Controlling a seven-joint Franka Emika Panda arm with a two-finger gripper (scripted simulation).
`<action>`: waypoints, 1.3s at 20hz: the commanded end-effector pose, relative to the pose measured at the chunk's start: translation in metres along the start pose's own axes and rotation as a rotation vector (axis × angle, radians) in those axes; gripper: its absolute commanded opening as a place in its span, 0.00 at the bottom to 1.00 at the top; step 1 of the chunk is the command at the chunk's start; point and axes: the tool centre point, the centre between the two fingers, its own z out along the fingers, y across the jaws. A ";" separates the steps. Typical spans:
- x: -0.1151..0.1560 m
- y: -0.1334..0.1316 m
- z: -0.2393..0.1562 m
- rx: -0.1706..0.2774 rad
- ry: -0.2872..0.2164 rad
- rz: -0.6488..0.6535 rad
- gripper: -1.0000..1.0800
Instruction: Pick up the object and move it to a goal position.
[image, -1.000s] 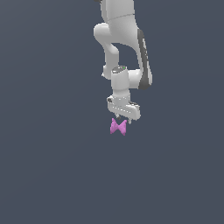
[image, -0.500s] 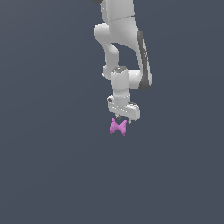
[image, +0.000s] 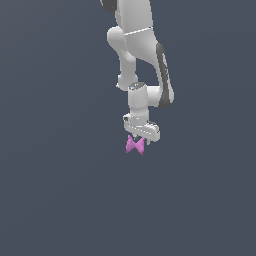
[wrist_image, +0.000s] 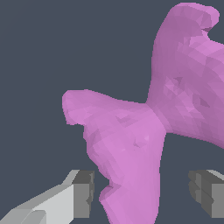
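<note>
Under one arm, one pink object between two parted jaws.

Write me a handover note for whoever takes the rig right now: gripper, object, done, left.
Gripper: open, pointing down, directly over the pink bow-tie object. In the wrist view the fingertips stand on either side of one lobe of the object, with gaps visible; no contact.
Object: sits below the gripper, not grasped.
Done: arm lined up above the object.
Left: probably lower a little, close on the object, lift, carry to the goal. No goal marker shows in either view.
</note>
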 end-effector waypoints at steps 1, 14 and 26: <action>0.000 0.000 0.003 0.000 0.001 0.000 0.81; 0.000 -0.003 0.002 0.003 0.001 -0.003 0.00; 0.007 -0.021 -0.023 0.006 0.000 0.000 0.00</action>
